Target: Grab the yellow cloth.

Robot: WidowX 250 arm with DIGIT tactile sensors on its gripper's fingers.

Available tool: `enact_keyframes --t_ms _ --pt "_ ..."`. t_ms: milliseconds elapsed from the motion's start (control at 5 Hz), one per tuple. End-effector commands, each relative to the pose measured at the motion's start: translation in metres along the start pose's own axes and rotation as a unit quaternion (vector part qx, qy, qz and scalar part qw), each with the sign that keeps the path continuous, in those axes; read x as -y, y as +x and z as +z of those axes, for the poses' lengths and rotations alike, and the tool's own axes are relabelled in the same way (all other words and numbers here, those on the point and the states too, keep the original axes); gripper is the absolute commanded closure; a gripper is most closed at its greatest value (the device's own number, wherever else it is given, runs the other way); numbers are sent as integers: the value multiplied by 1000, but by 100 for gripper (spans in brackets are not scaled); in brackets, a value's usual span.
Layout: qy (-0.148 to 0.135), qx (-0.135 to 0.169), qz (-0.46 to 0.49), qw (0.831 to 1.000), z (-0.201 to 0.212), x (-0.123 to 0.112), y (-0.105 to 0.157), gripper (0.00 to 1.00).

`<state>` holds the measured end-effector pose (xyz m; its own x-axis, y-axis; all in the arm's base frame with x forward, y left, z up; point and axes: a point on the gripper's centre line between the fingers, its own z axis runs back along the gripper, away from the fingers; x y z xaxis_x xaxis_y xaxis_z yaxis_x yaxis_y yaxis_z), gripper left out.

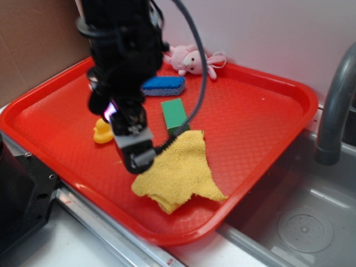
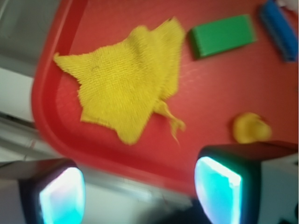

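The yellow cloth (image 1: 178,172) (image 2: 124,86) lies flat and rumpled on the red tray (image 1: 261,128), near its front edge. My gripper (image 1: 136,150) (image 2: 140,193) hangs above the tray just left of the cloth, apart from it. Its two fingers stand wide apart with nothing between them. In the wrist view the cloth sits ahead of the fingertips (image 2: 217,189), toward the tray's rim (image 2: 51,121).
A green block (image 1: 174,115) (image 2: 223,36) lies just behind the cloth, a blue sponge (image 1: 163,85) (image 2: 280,28) further back. A small yellow rubber duck (image 1: 103,132) (image 2: 251,127) sits left of the gripper. A pink plush bunny (image 1: 192,61) lies at the tray's back. A sink (image 1: 300,222) and faucet (image 1: 334,105) are to the right.
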<state>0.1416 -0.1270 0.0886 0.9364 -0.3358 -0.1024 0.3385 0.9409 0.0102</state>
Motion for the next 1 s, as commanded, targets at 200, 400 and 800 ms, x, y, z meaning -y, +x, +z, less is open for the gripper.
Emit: enact_keyframes --t_ms 200,400,800 --pt "-8 -21 -21 1000 -51 -8 21 0" --pt "-14 -24 -24 999 -57 -12 33 0" --pt "-29 -21 -33 999 -66 -14 39 100"
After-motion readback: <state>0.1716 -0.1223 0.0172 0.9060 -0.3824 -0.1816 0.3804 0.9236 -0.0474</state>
